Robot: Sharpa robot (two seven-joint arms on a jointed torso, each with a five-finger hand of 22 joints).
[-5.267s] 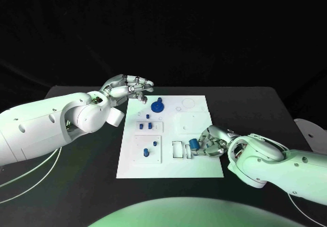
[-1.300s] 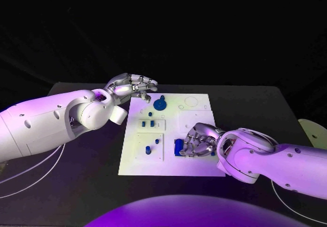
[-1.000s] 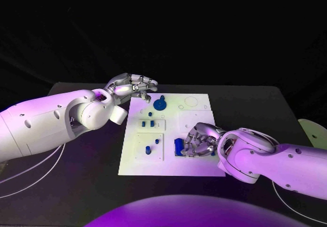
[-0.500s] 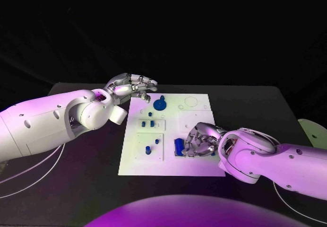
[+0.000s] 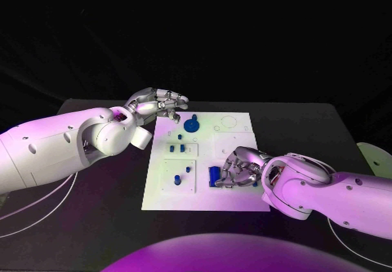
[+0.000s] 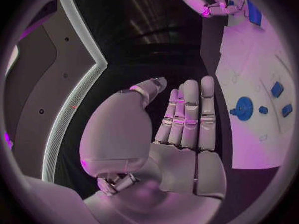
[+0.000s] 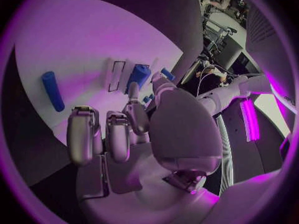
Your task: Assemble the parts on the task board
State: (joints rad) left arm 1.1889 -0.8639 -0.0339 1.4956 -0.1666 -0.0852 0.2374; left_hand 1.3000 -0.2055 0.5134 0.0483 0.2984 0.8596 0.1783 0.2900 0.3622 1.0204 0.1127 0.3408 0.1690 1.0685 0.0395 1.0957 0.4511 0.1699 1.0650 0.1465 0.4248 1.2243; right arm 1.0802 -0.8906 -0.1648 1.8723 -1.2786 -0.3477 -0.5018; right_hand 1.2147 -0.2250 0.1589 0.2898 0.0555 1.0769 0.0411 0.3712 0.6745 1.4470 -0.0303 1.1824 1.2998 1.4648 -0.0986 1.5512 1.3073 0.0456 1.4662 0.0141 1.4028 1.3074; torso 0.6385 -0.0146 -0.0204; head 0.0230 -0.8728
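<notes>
Two metallic robot hands: right robot hand (image 5: 237, 170) near blue cylindrical part (image 5: 214, 175), left robot hand (image 5: 157, 104) empty, spread.

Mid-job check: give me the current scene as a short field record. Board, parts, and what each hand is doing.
board: white task board flat on the black table
round part: blue disc with knob at the board's far end
small parts: blue pieces in the board's left-side blocks
slot part: blue block standing by the narrow slots, next to the right hand
loose part: blue cylinder lying on the board
left hand: raised over the board's far left corner, fingers curled, holds nothing
right hand: raised over the board; contact with the block cannot be told
</notes>
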